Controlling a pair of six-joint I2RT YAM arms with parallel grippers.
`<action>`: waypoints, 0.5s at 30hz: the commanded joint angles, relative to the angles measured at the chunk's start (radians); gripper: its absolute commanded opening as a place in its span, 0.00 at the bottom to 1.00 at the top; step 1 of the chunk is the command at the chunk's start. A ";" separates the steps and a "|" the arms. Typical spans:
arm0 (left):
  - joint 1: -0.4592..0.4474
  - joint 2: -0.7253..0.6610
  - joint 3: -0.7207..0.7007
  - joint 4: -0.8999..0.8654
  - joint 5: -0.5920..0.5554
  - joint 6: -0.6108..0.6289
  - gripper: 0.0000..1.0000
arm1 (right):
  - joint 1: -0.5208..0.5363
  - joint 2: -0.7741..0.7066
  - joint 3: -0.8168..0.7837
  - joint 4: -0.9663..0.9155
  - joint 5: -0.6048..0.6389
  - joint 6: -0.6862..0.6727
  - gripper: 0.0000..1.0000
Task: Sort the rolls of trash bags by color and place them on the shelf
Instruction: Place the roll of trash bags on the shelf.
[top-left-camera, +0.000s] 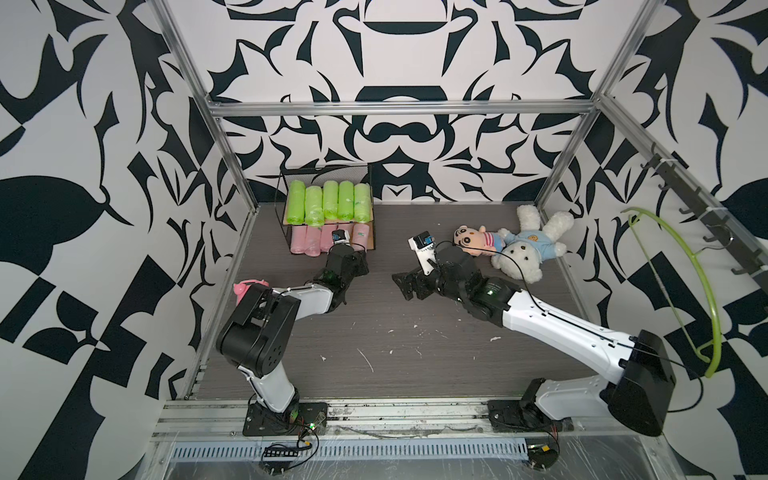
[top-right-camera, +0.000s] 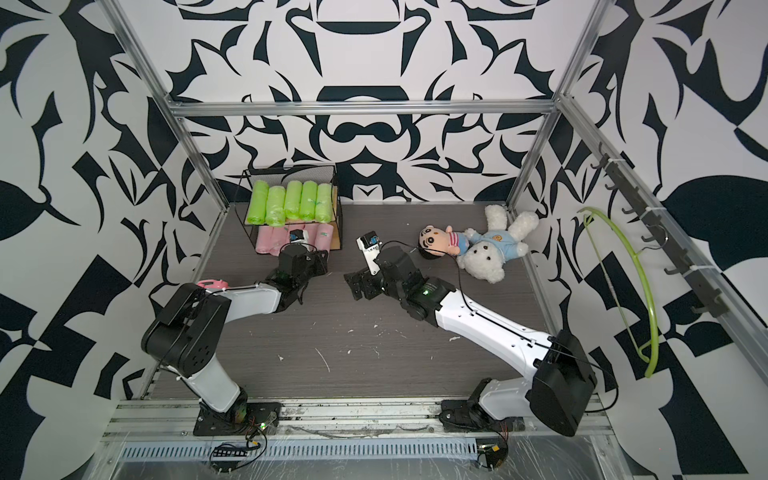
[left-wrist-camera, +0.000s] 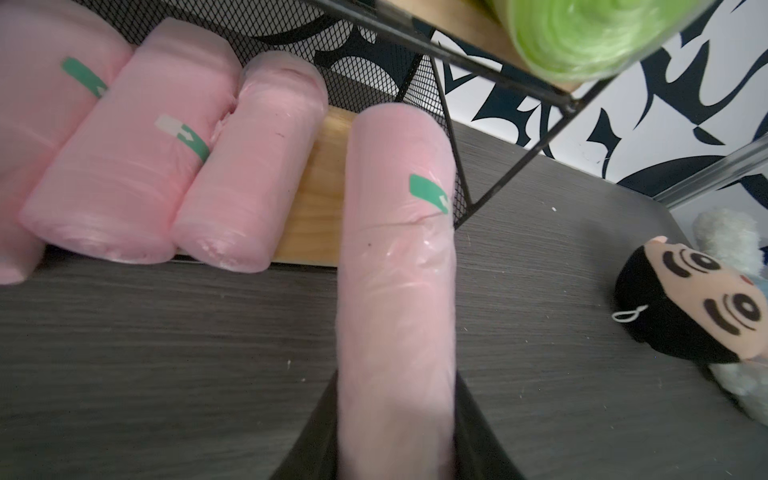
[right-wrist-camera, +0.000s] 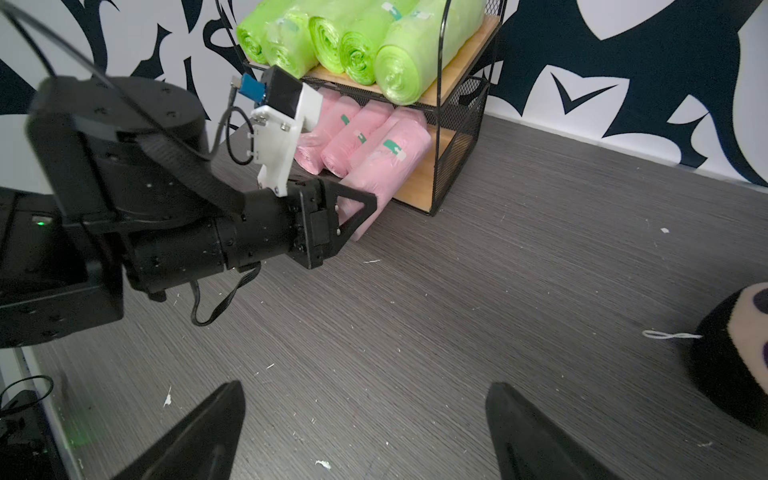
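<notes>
Left gripper (right-wrist-camera: 360, 210) jaws clamped on a pale pink crinkly-film roll of trash bags with a green label (left-wrist-camera: 395, 266), gripped near its front end. This roll points into the small two-tier shelf of light wooden boards and black wire frame (top-left-camera: 328, 172). Its far end is over the right end of the lower board (right-wrist-camera: 419, 183), just beside the wire corner post. Its front end sticks out past the board edge over the dark grey wood-grain table (top-left-camera: 415, 340). Can't tell if it rests on the board.

A bare strip of board separates it from the other pink rolls (left-wrist-camera: 124, 166), which lie side by side on the lower board, touching each other. Five lime-green rolls (top-left-camera: 330, 201) lie side by side on the top board (right-wrist-camera: 469, 50).

Right gripper (right-wrist-camera: 363, 388) jaws wide apart, nothing in them, above bare table near the middle, well apart from the shelf. To its right, a black-haired plush boy doll (top-left-camera: 471, 239) touches a white teddy bear in a blue shirt (top-left-camera: 525, 245). A pink alarm clock (top-left-camera: 245, 286) is half hidden behind the left arm (top-left-camera: 307, 297).
</notes>
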 joint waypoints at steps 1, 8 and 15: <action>0.004 0.049 0.055 0.067 -0.043 0.024 0.24 | 0.001 -0.039 0.025 0.010 0.023 -0.018 0.96; 0.004 0.149 0.129 0.076 -0.084 0.043 0.28 | 0.000 -0.054 0.009 0.010 0.034 -0.021 0.96; 0.008 0.216 0.189 0.072 -0.117 0.068 0.31 | 0.000 -0.060 0.008 0.009 0.037 -0.023 0.96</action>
